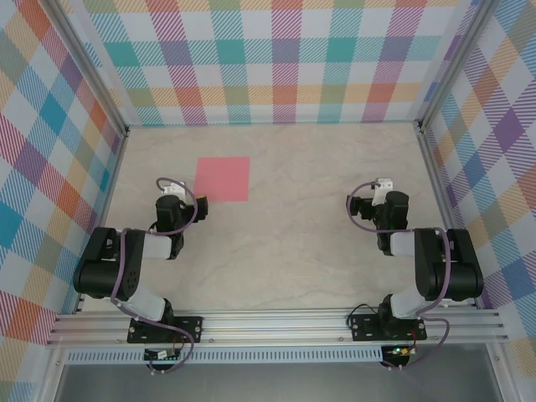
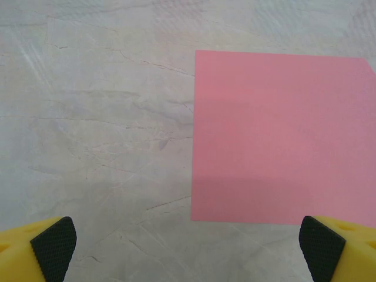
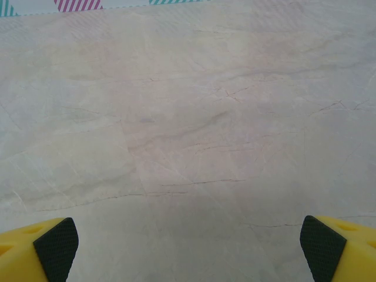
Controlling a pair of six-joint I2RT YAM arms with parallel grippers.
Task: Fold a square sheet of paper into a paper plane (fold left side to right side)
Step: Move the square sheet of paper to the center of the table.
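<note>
Left tool (image 2: 188, 257) and right tool (image 3: 188, 254) wide, empty; square sheet of paper (image 2: 282, 138) flat, plain salmon-pink.

Left end effector (image 2: 188, 249), right end effector (image 3: 189, 249): both spread wide.

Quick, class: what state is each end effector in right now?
The left end effector is open, holding nothing; the square sheet of paper lies ahead.
The right end effector is open, holding nothing.

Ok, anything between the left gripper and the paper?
No, just bare table between the left gripper and the paper, per the left wrist view.
</note>
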